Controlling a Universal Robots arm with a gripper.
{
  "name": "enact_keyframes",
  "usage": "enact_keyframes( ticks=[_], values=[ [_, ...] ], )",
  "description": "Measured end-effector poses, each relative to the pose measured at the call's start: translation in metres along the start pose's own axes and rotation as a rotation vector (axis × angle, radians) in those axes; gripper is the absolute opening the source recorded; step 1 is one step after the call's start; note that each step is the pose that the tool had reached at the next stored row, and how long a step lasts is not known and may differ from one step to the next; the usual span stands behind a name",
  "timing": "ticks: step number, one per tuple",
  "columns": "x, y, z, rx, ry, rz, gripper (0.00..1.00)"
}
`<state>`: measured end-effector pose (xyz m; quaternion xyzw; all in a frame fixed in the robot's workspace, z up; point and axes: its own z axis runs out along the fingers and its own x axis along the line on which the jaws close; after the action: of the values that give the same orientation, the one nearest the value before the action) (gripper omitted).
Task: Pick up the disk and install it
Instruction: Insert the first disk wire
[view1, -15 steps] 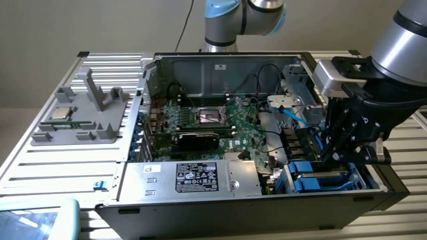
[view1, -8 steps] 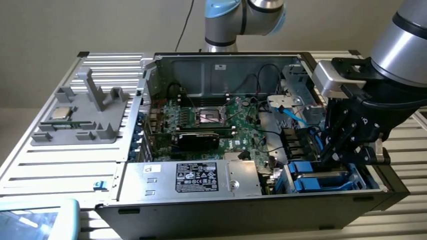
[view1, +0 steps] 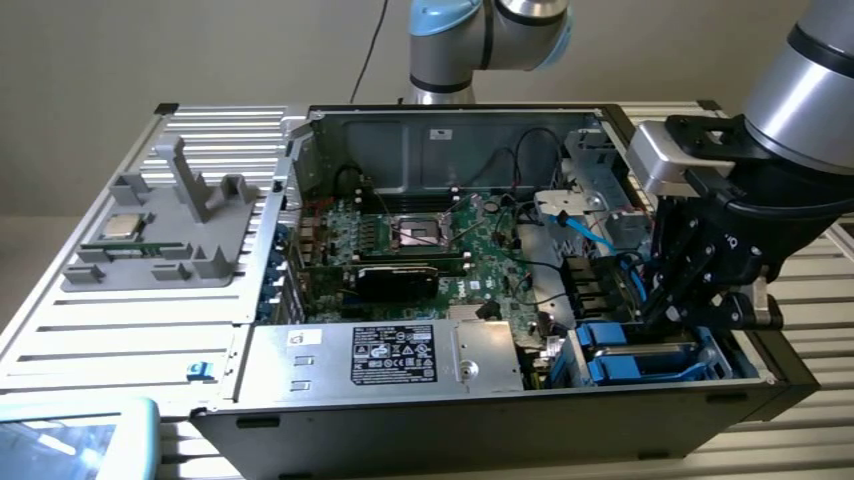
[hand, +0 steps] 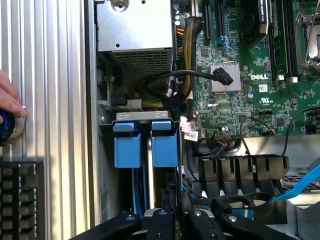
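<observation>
Closed down in the drive bay of one open computer case: gripper, jaws narrowed on the disk, set on edge among blue carriers. Beside the bay, two blue tabs; further along, one silver power supply. Outside the case, one hand on the ribbed table.

Soft, even indoor light fills both views, with no harsh shadows. The computer case interior is dimmer, and its ribbed metal table shines faintly.
</observation>
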<state>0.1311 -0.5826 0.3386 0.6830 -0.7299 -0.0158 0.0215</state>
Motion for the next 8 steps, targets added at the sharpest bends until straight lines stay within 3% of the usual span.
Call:
enact_keyframes(
  ticks=[8],
  values=[
    [0.0007, -0.0002, 0.0023, 0.0001, -0.0003, 0.000, 0.16]
  ],
)
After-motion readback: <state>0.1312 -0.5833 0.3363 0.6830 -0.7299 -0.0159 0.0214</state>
